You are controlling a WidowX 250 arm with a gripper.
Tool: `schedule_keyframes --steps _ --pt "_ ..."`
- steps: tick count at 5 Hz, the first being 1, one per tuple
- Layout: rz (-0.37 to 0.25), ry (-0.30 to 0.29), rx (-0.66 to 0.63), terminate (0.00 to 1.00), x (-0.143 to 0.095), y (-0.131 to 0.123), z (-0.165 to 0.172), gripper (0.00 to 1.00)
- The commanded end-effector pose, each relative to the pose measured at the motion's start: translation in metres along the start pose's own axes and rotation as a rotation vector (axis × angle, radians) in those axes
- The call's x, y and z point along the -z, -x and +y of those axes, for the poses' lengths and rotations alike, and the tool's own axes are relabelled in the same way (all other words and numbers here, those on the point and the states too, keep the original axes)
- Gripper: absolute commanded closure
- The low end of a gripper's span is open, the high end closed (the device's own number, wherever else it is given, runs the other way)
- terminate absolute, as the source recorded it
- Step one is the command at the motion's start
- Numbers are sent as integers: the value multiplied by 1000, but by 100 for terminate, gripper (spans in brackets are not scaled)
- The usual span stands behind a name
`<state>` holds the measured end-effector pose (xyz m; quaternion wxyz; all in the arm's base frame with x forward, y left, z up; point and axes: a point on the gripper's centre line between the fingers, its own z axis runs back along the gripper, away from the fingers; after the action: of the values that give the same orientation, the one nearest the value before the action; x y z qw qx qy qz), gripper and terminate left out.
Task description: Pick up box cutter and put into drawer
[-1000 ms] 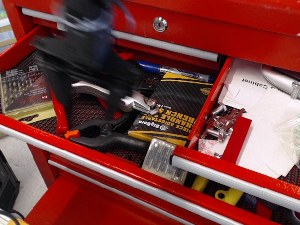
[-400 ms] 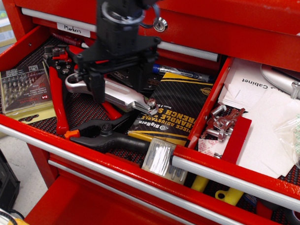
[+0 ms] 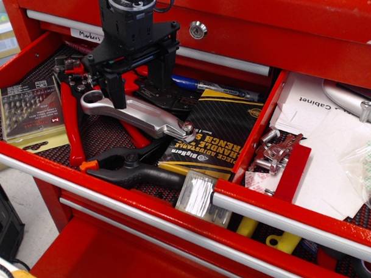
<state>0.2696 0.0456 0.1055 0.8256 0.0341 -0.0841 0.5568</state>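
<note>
I see the cutter (image 3: 133, 113) lying in the wide left drawer (image 3: 24, 65), on top of the red pliers (image 3: 72, 127). Its long axis runs from upper left to lower right: the ring end points to the upper left, and the end with the round knob points to the lower right, where it rests on the edge of the black and yellow wrench pack (image 3: 213, 135).

My claw (image 3: 135, 86) hangs over the handle part of the cutter. Its two black fingers (image 3: 117, 92) are spread apart, one over the handle and the other beyond its far side, and they hold nothing that I can see. Compared with a moment ago, the claw sits farther back, and the cutter lies in the same place.

A black clamp (image 3: 128, 168) with orange tip lies just in front of the cutter. A blue marker (image 3: 217, 88) is behind it. The target drawer (image 3: 333, 170) with white papers is at the right, open, past a red wall.
</note>
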Motion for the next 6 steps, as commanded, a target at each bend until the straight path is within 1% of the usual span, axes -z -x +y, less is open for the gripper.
schedule_keyframes --steps 1,2,5,6 --pt "-5 67 3 0 9 -13 -8 0" --pt "16 86 22 0 24 -14 -4 0" --pt "59 181 69 0 63 -20 -1 0" --pt "75 162 73 0 55 -15 -2 100"
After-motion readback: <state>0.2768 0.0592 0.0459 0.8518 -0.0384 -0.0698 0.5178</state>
